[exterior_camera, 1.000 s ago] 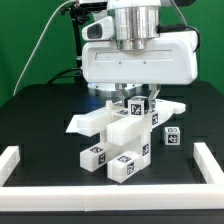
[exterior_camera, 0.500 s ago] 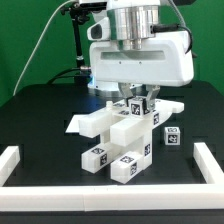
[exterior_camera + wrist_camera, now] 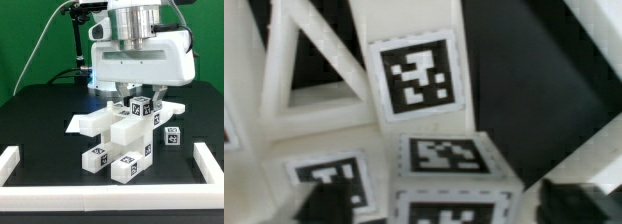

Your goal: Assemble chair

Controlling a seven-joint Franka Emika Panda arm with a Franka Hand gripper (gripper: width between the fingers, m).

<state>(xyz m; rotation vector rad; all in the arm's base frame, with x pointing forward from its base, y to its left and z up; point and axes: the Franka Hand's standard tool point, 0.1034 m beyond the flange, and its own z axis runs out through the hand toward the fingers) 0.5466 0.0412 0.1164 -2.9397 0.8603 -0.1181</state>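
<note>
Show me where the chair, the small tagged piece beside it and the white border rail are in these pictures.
chair (image 3: 122, 133), exterior view, on the face of its middle block.
small tagged piece (image 3: 172, 137), exterior view, on its tag.
white border rail (image 3: 14, 163), exterior view, on its stretch at that view's left.

One part-built chair (image 3: 120, 135), one robot arm (image 3: 140, 55) — one black table (image 3: 45, 115), one border rail (image 3: 20, 160).

I see a black table (image 3: 40, 120). The white chair (image 3: 112, 140) lies on it, a small tagged block (image 3: 172, 135) just beside the chair, and a low rail (image 3: 14, 160) around them.
</note>
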